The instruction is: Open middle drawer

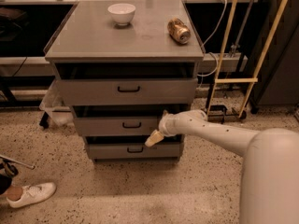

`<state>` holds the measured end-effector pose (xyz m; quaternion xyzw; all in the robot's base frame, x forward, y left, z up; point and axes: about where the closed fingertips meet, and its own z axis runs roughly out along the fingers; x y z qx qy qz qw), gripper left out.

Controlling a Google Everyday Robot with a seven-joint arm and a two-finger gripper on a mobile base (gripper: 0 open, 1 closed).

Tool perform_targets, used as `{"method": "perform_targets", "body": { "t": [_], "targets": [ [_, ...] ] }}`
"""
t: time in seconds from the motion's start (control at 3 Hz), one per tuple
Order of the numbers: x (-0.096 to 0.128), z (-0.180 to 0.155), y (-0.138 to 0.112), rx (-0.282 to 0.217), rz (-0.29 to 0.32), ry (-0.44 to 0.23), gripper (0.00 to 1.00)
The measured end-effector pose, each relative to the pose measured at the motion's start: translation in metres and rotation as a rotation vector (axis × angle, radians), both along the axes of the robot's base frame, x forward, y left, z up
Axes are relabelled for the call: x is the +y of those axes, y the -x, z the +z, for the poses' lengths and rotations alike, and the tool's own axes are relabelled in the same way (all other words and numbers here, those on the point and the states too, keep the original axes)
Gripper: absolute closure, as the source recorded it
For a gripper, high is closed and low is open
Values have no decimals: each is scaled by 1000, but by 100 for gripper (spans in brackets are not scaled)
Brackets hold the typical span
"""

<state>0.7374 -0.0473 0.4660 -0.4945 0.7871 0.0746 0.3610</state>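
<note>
My gripper [154, 138] hangs at centre frame by the lower edge of the middle drawer [103, 126], right of its handle [131, 124]; how it is set, I cannot tell. Pulling from here risks missing the handle or dragging the bottom drawer [112, 150].

The arm [219, 133] is a smooth off-white tube with a few small dark specks along its side. It widens into a broad rounded shell [271, 176] of the same pale colour. At its narrow end is a bulbous wrist joint [169, 123], and below it the gripper [154, 138], a tapered cream-yellow piece, sits at the lower right corner of the middle drawer [105, 126].
</note>
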Motion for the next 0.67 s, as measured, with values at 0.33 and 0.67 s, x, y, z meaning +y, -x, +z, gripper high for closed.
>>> {"method": "perform_targets", "body": {
  "t": [0.33, 0.67],
  "targets": [
    [40, -27, -40, -35, -12, 2, 0],
    [44, -49, -62, -5, -23, -12, 0]
  ]
}}
